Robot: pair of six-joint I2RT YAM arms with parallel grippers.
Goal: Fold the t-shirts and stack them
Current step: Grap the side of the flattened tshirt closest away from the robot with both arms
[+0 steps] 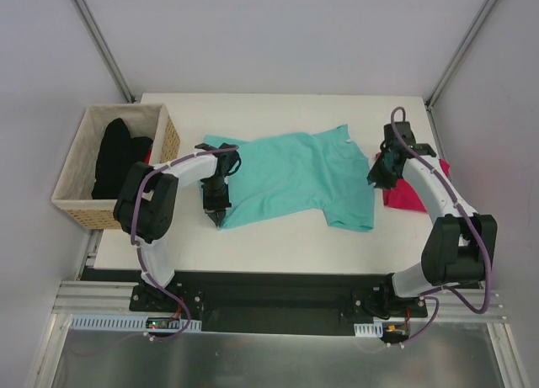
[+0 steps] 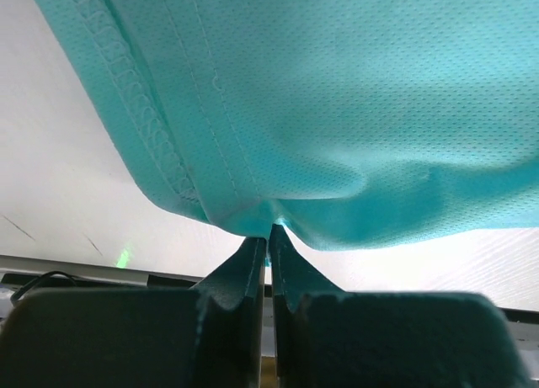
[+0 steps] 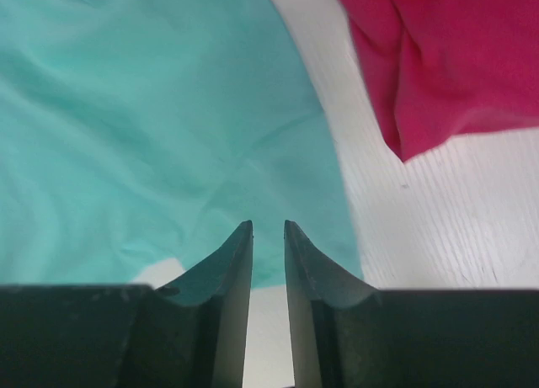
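The teal t-shirt (image 1: 295,173) is spread sideways across the ctr of the table (image 1: 278,249), w/ its stitched hem end toward the left and one sleeve laid toward the near edge on the right. A corner of that hem is pinched by the left tool (image 2: 269,236), whose jaws are pressed together on the cloth. In the left wrist view the fabric is drawn into a small peak at the tips, w/ the double-stitched edge running up and away to the left. The right tool (image 3: 268,228) is held over the shirt's opposite edge, jaws parted by a narrow gap only. Nothing is seen gripped btw. them, and whether the tips touch the fabric cannot be told. The pink t-shirt (image 1: 414,194) is bunched just beside the teal one at the table's right edge. A thin strip of bare table is seen btw. the two in the right wrist view, and much of the pink cloth is covered by the right arm in the top view. Bare table shows as a wide band along the near edge, in front of the teal shirt, and as a narrower band along the far edge. A woven basket (image 1: 72,194) is placed at the table's left side; whether it stands on or beside the table cannot be told. Black t-shirts (image 1: 114,156) are heaped inside it, their number not to be made out, and a red scrap (image 1: 148,156) beside them is too small to identify. Both tools' bodies are cut off at the bottom of the wrist views.
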